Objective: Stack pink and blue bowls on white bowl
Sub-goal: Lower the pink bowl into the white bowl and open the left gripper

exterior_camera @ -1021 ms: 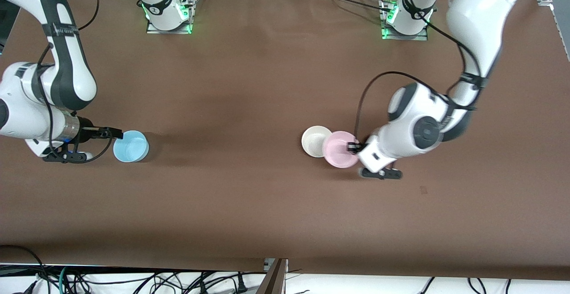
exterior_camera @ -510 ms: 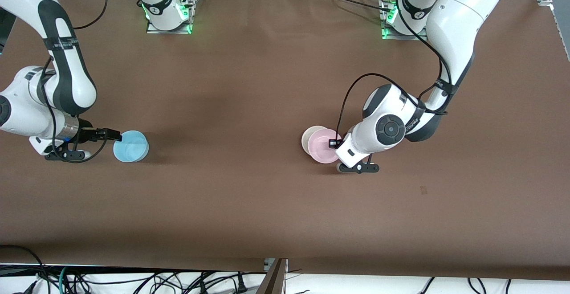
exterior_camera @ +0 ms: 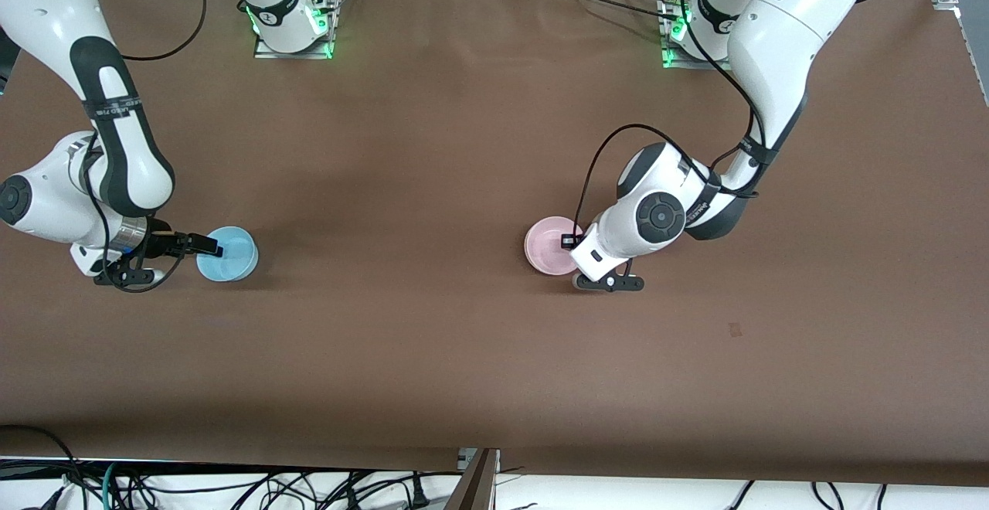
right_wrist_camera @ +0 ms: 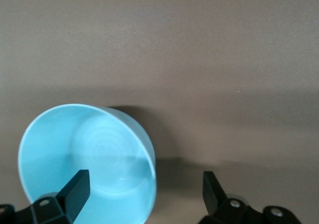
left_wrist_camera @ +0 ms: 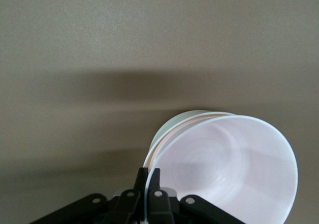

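Observation:
The pink bowl [exterior_camera: 547,246] is directly over the white bowl, which it hides in the front view. My left gripper [exterior_camera: 570,241] is shut on the pink bowl's rim. In the left wrist view the gripper [left_wrist_camera: 148,183] pinches the rim of the tilted pink bowl [left_wrist_camera: 229,169], and only an edge of the white bowl [left_wrist_camera: 185,117] shows beneath it. The blue bowl [exterior_camera: 229,254] stands on the table toward the right arm's end. My right gripper [exterior_camera: 212,247] is open and straddles its rim. In the right wrist view the gripper [right_wrist_camera: 144,191] has one finger inside the blue bowl [right_wrist_camera: 89,154] and one outside.
The brown table [exterior_camera: 433,147] carries only the three bowls. The arm bases [exterior_camera: 293,23] stand along its edge farthest from the front camera. Cables hang under the edge nearest the front camera.
My left gripper has carried the pink bowl toward the right arm's end until it covers the white bowl. My right gripper has come down, so its fingers now straddle the blue bowl's rim.

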### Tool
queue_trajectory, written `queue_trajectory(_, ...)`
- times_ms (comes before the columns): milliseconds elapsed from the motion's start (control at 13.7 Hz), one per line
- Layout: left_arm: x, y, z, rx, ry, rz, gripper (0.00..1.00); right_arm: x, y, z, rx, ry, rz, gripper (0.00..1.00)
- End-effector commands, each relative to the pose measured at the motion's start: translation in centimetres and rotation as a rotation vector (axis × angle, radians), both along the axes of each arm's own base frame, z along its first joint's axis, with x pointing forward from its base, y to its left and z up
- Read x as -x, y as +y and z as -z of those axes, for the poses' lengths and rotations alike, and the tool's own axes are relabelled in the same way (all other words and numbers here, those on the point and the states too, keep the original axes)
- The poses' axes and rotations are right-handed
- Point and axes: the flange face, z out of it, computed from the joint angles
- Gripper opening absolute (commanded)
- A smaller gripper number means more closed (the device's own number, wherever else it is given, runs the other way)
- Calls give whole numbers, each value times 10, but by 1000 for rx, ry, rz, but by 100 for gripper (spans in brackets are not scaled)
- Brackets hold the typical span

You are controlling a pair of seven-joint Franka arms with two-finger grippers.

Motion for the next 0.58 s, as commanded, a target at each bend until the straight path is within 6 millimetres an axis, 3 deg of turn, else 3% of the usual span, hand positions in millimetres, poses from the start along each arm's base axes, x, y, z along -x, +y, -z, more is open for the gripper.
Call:
queue_trajectory(0, 0, 0, -7, -17, -30, 0, 0, 1, -6, -1, -14, -27, 0, 65)
queue_trajectory(73, 0, 0, -8, -17, -31, 0, 0, 1, -5, -1, -15, -26, -1, 45)
queue_trajectory(219, 0, -1, -7, -15, -32, 1, 0, -1, -6, -6, -15, -33, -1, 31)
queue_trajectory(365, 2, -4, -9, -15, -35, 6, 23, -1, -6, -7, -17, -34, 3, 14)
queue_trajectory(438, 2, -5, -10, -14, -37, 8, 49, -1, -6, -8, -18, -35, 3, 7)
queue_trajectory(510, 1, -4, -11, -15, -39, 7, 99, 0, -5, -7, -26, -22, 1, 3)
